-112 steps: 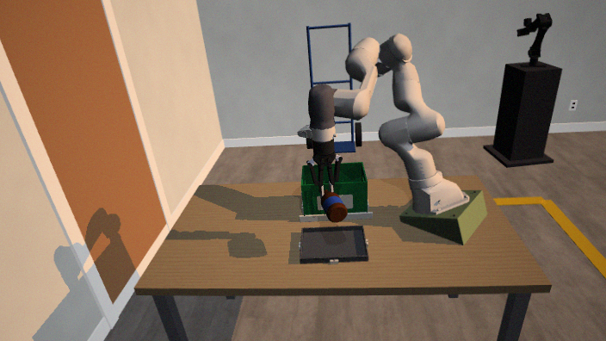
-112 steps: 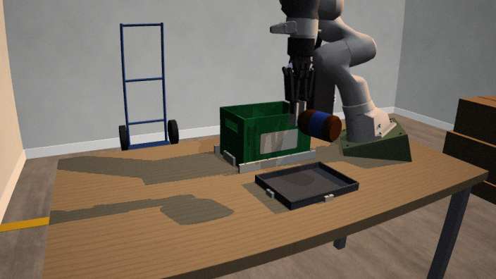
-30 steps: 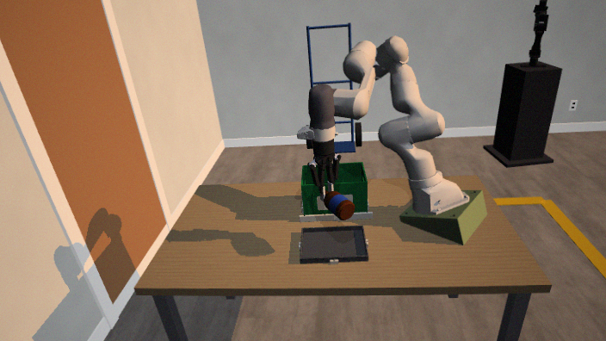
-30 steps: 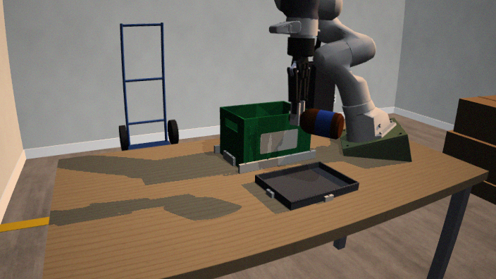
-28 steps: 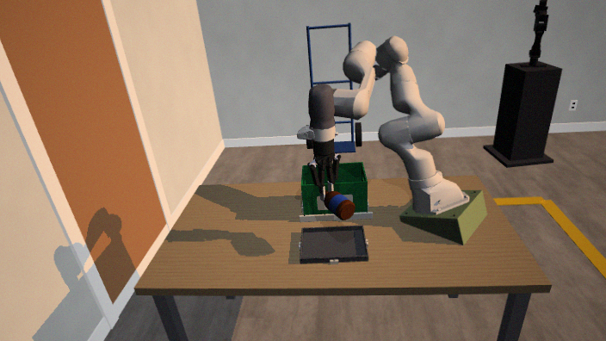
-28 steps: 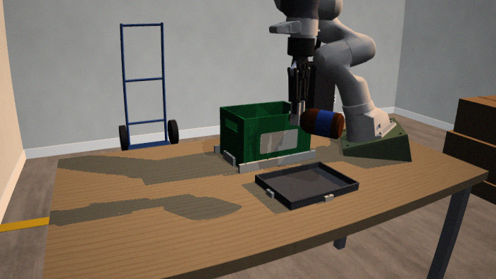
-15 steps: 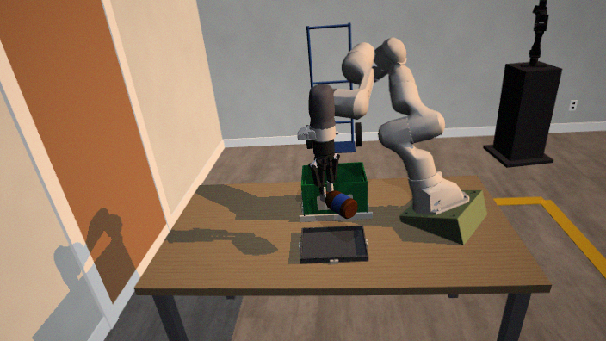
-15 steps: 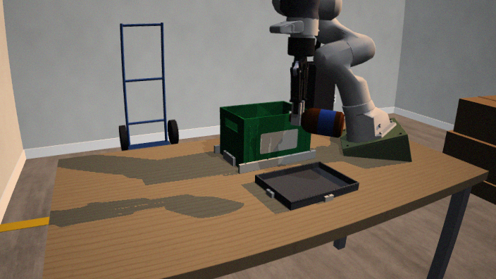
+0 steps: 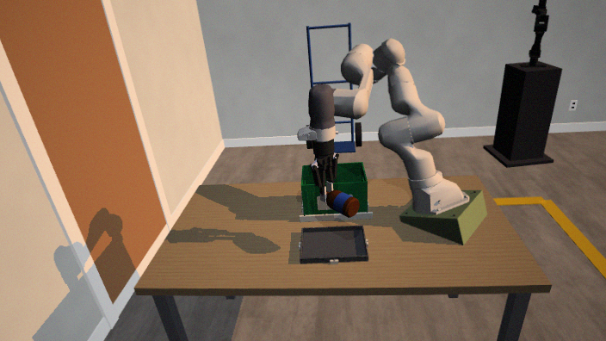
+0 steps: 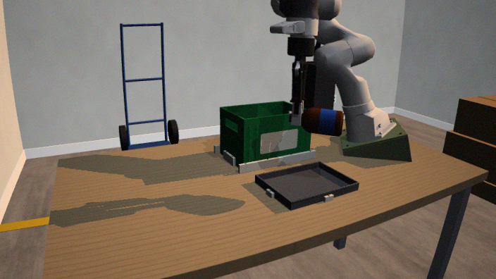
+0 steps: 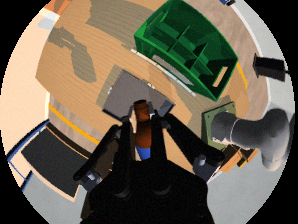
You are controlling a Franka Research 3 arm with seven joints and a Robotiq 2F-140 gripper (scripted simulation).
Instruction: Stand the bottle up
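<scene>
Above the tabletop (image 10: 148,225), the green crate (image 10: 253,135) stands at left. At its right front corner the jaws, pointing down, are clamped on one end of the bottle (image 10: 322,121), which hangs horizontally in the air, its brown body and blue band projecting rightward. Below and nearer the viewer, the dark tray (image 10: 346,183) rests on the tabletop.

Blue hand truck (image 10: 144,88) against wall, black pedestal (image 9: 526,112), stacked brown boxes (image 10: 473,141)
</scene>
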